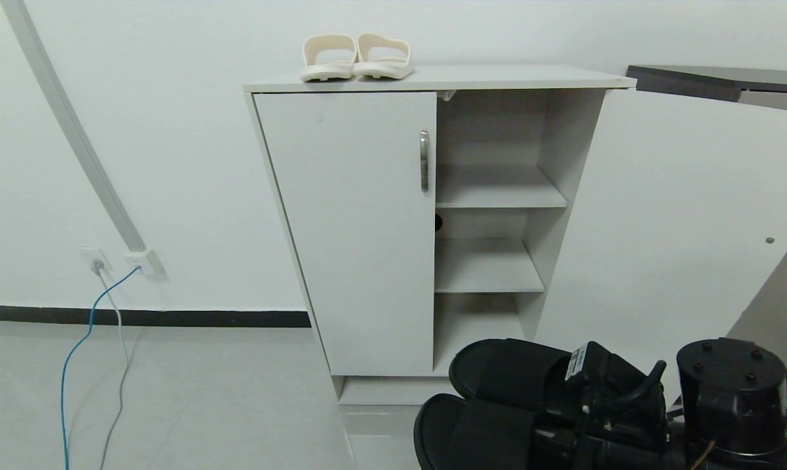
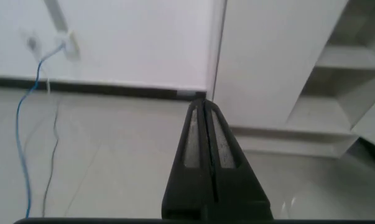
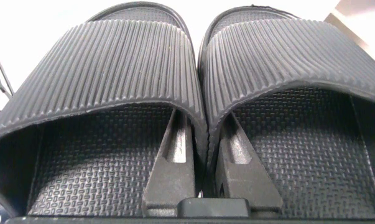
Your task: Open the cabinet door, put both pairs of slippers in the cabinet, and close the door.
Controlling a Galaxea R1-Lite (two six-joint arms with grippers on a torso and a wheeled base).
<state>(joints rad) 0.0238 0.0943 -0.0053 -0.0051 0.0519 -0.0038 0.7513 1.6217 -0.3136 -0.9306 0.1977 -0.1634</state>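
Observation:
A white cabinet [image 1: 347, 228] stands against the wall with its left door shut and its right door [image 1: 680, 215] swung wide open. A cream pair of slippers [image 1: 356, 57] rests side by side on the cabinet top. Low in front of the open half, a black pair of slippers [image 1: 497, 391] hangs above the floor. My right gripper [image 3: 203, 134] is shut on the black slippers [image 3: 193, 81], one finger inside each, pinching their adjoining side walls. My left gripper [image 2: 204, 109] is shut on nothing, over the floor left of the cabinet.
Two bare shelves [image 1: 491, 189] show inside the open half, and a metal handle [image 1: 424, 161] sits on the shut door. A blue and a grey cable [image 1: 73, 352] run from wall sockets down across the floor at left. Dark-topped furniture [image 1: 726, 78] stands behind the open door.

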